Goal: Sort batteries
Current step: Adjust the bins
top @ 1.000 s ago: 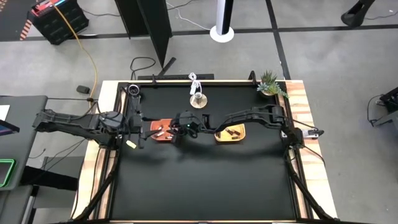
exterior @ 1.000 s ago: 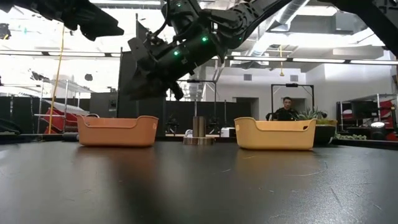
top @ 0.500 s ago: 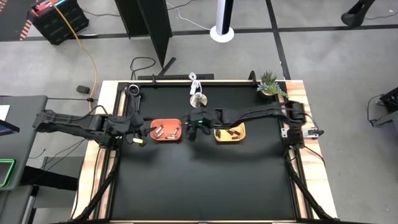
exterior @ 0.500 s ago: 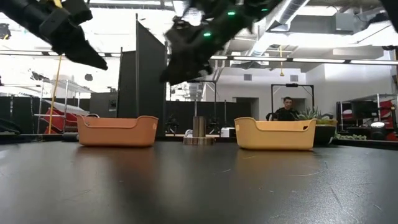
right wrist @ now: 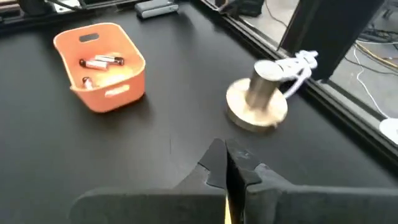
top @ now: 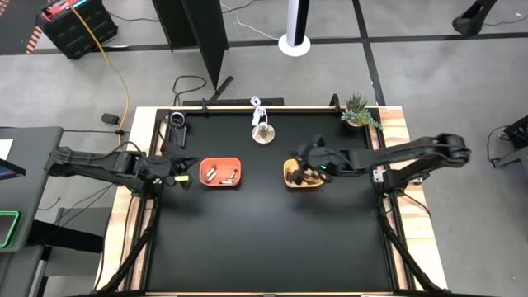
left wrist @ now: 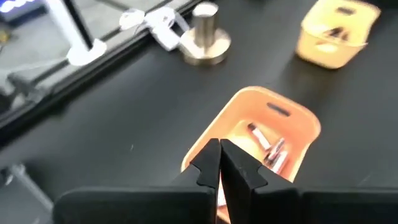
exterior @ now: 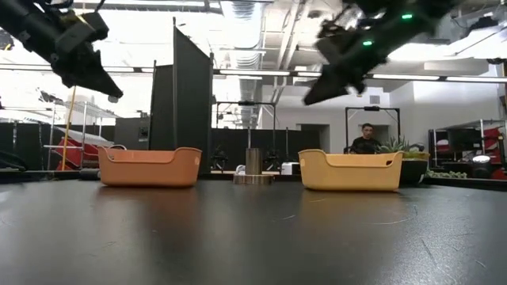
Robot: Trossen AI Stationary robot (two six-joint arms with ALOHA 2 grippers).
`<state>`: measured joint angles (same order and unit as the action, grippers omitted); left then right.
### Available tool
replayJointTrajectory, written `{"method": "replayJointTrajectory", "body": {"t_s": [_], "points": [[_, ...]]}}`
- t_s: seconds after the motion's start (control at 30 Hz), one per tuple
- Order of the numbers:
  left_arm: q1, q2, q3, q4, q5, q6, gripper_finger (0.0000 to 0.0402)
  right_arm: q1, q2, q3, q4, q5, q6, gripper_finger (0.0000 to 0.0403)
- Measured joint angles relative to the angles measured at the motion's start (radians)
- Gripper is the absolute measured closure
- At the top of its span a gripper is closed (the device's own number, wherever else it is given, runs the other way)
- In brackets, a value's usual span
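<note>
An orange tray (top: pixel 219 172) holds several silvery batteries (left wrist: pixel 271 150) lying on its floor. A yellow tray (top: pixel 307 178) to its right holds dark batteries (top: pixel 312 176). My left gripper (top: pixel 186 176) hangs shut and empty just left of the orange tray, above the table, pointing at it (left wrist: pixel 220 163). Also shut and empty, my right gripper (top: pixel 303 160) hovers above the yellow tray's far left part and points toward the orange tray (right wrist: pixel 102 65). In the low view both grippers (exterior: pixel 99 79) (exterior: pixel 325 87) are well above the trays.
A round metal-and-wood object (top: pixel 262 132) with a white cable stands at the table's far middle. A small plant (top: pixel 359 111) sits at the far right corner. A dark part (top: pixel 176 120) lies at the far left corner. A person (exterior: pixel 366 141) sits beyond the table.
My right gripper has swept from above the orange tray toward the table's right edge and now hangs over the yellow tray. My left gripper has tipped downward and sunk a little beside the orange tray.
</note>
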<state>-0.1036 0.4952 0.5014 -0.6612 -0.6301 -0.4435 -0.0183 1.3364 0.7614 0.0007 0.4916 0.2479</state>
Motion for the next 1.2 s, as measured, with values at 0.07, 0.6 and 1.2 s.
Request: {"method": "replayJointTrajectory", "body": {"t_s": [0.07, 0.6, 1.2], "points": [[0.000, 0.022, 0.000, -0.018, -0.008, -0.043, 0.0399, 0.016, -0.072, -0.064, -0.021, 0.018, 0.037, 0.0398], [0.013, 0.196, 0.000, -0.060, -0.055, -0.168, 0.0401, 0.111, -0.307, -0.283, -0.090, 0.002, 0.061, 0.0399], [0.088, 0.218, -0.160, -0.060, 0.050, -0.401, 0.0401, -0.164, -0.501, -0.283, -0.221, -0.146, -0.087, 0.0399]]}}
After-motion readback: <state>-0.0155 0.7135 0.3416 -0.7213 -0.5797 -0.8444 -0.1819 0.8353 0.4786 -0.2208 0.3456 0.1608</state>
